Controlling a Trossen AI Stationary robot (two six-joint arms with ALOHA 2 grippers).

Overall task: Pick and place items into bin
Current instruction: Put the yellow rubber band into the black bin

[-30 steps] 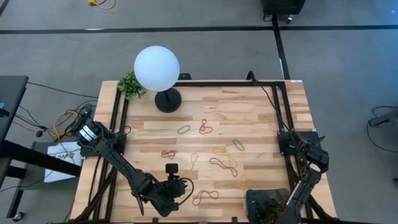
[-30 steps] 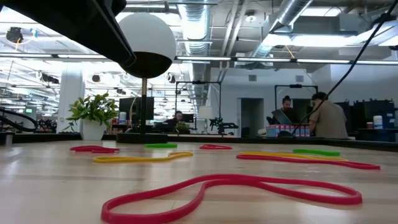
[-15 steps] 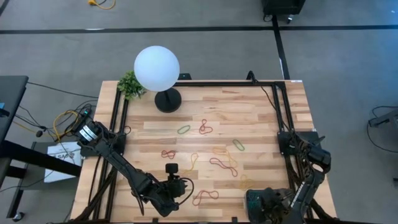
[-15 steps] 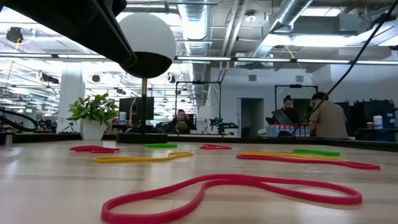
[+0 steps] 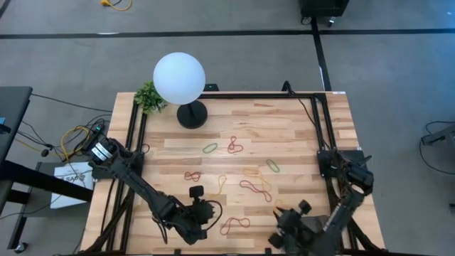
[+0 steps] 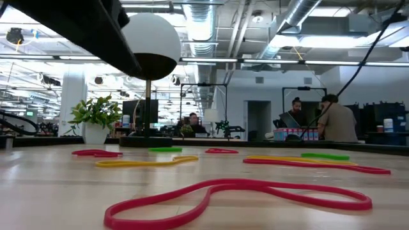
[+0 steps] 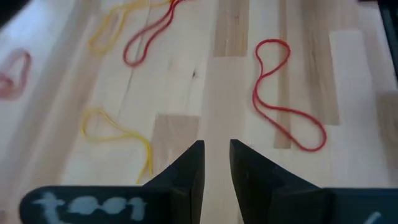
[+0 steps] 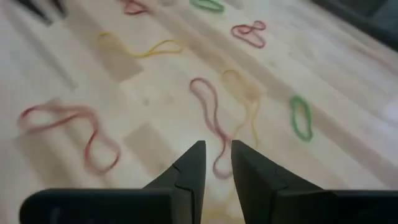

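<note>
Several rubber-band items lie flat on the wooden table: a red one (image 5: 234, 225) (image 7: 286, 93) near the front edge, a pink one (image 5: 252, 188) (image 8: 211, 118), a yellow one (image 5: 264, 186) and a green one (image 5: 272, 166) at mid-table. My left gripper (image 5: 200, 213) (image 7: 216, 152) hovers at the near edge, just left of the red band, narrowly open with nothing between its fingers. At the near right, my right gripper (image 5: 288, 226) (image 8: 216, 152) points across the bands, also narrowly open with nothing in it. The bin is hidden under my right arm.
A white globe lamp (image 5: 179, 77) on a black base (image 5: 192, 114) and a small plant (image 5: 149, 96) stand at the far left. More bands (image 5: 234, 145) (image 5: 210, 148) (image 5: 192, 176) lie beyond. Black frame rails (image 5: 323, 128) run along both side edges. People stand in the room behind.
My right gripper has swung away from above the bin at the near right corner, toward the table's left, and has risen a little. It has turned about, so that it now faces the bands at mid-table. The bands have stayed where they were.
</note>
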